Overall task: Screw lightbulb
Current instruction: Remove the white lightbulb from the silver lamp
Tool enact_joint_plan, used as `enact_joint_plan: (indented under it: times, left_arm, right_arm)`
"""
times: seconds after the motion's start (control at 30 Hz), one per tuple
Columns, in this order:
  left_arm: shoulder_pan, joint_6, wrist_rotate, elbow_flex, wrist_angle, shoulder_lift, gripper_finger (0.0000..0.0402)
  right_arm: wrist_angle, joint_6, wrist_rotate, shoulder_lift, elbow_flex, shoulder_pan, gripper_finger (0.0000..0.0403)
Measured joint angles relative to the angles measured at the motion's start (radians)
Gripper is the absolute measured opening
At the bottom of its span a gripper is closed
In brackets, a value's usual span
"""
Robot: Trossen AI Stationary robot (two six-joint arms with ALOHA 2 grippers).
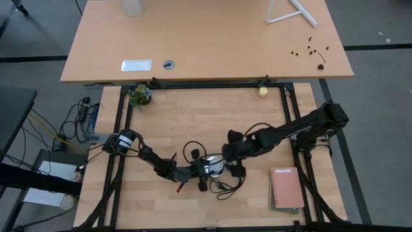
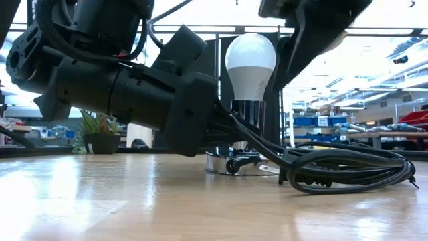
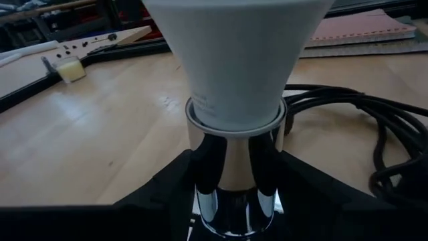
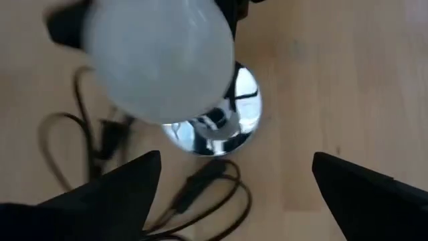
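the wooden table [image 1: 257, 193] carries everything, with a second, paler desk [image 1: 212, 38] beyond its far edge. two dark arms reach in and meet near the table's front middle.

the left tool [image 3: 231, 194] lies low along the table, and its dark fingers [image 3: 167, 194] sit on either side of the shiny socket stem, closed against it as far as the left wrist view shows. in the low view this arm's bulk fills the left of the scene and leaves most of the socket's foot in sight.

the right tool [image 4: 234, 184] hangs above the bulb, its two fingers spread wide apart with nothing between them. they stand clear of the glass.

a pink notebook [image 1: 286, 188] lies near the table's front right corner, well apart from the work. one black cord [image 2: 348, 167] lies coiled in loops just beside the socket.

one silvery socket [image 2: 247, 120] stands upright on a round mirrored base [image 4: 227, 127]. one lightbulb [image 2: 251, 63], white and upright, sits in the top of that socket, its neck inside the rim. its screw base is hidden, so how far it is threaded cannot be told.

a small potted plant [image 1: 140, 95] sits at the far left corner, and one small yellowish candle or jar at the far edge on the right. a few dark specks on the pale desk are too small to make out.
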State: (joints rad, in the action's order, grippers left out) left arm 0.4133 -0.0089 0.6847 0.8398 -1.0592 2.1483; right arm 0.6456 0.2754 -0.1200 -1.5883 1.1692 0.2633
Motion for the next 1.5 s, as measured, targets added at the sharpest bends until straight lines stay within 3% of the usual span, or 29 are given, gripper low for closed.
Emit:
enact_joint_plan:
  times: [0.2,0.37,0.53,0.87,1.3,1.5]
  left_arm:
    - [0.0,-0.038,0.035,0.0,0.002,0.0,0.0188]
    - [-0.001,-0.072,0.084,0.0,0.008,0.0,0.0188]
    - [-0.001,-0.105,0.153,0.0,0.012,0.0,0.0188]
    - [-0.013,-0.18,0.163,0.001,0.057,0.0,0.0188]
    - [-0.014,-0.18,0.164,0.001,0.056,0.0,0.0188]
    - [-0.014,-0.179,0.166,0.001,0.056,-0.001,0.0188]
  right_arm:
    - [0.092,0.251,-0.025,-0.041,0.127,0.056,0.0389]
    - [0.213,0.355,-0.043,-0.13,0.228,0.079,0.0387]
    - [0.328,0.408,-0.044,-0.245,0.348,0.067,0.0388]
    - [0.421,0.418,-0.08,-0.392,0.572,0.014,0.0389]
    - [0.432,0.44,-0.099,-0.392,0.596,-0.036,0.0387]
    - [0.423,0.426,-0.033,-0.422,0.598,-0.056,0.0381]
